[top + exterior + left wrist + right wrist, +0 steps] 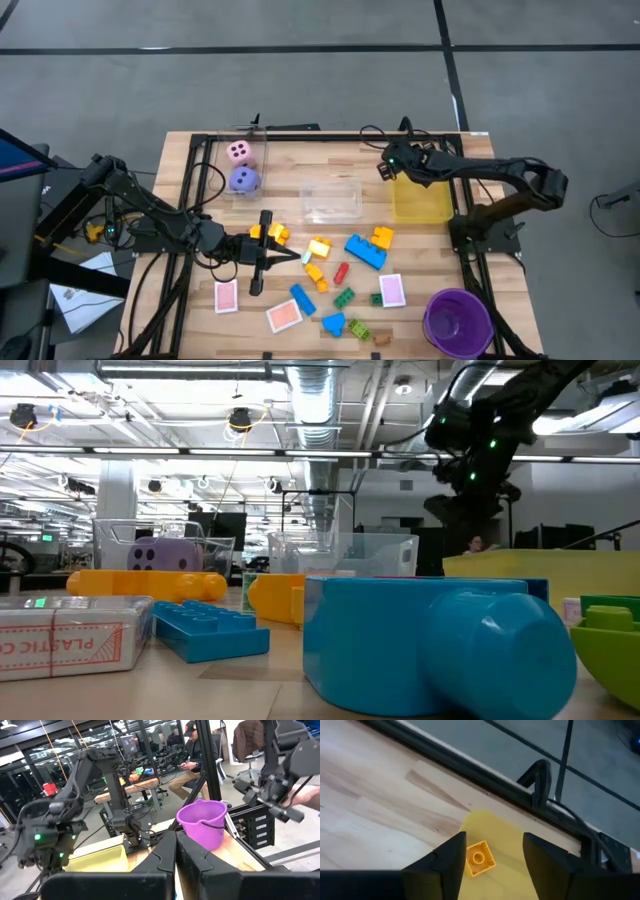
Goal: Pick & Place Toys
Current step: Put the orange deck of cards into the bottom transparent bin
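Two dotted dice, pink (239, 152) and purple (244, 180), sit in the clear bin at the table's left rear. A small yellow brick (479, 858), hollow side up, lies in the yellow bin. Loose bricks spread over the table's front half: a large blue brick (365, 251), orange brick (382, 237), red brick (341, 273), green brick (344, 297). Three pink cards (227, 296) (284, 316) (392, 290) lie flat among them.
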Available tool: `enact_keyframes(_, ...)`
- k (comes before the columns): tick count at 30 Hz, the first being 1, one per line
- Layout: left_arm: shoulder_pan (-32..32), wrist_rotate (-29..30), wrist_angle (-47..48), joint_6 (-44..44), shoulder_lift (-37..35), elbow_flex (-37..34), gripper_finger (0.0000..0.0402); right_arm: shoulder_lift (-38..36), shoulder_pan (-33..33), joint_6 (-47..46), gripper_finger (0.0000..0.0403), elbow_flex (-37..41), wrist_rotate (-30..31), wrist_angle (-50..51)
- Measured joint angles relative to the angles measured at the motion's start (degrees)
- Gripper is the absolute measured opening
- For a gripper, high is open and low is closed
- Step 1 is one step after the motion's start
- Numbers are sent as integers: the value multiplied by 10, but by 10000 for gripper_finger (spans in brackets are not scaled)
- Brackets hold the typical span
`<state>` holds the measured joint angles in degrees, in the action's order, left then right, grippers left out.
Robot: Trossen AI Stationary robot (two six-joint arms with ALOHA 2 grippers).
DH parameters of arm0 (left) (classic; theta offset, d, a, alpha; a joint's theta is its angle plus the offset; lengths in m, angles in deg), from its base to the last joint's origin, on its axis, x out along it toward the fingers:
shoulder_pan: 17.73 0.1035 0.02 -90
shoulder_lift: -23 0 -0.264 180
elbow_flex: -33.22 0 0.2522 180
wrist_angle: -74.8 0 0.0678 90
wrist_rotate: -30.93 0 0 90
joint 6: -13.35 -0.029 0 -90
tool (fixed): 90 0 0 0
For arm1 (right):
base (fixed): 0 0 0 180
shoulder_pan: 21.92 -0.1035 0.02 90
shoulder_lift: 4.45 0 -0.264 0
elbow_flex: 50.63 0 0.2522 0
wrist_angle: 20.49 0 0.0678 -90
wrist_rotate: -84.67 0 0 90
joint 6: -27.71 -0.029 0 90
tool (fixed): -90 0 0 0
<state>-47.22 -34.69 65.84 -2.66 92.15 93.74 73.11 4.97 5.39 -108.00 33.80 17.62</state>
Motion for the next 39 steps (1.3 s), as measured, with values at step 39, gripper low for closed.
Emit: enact_keyframes(39,0,0,4,-36,0,0,6,-337,-529,118,175,0,-113,65)
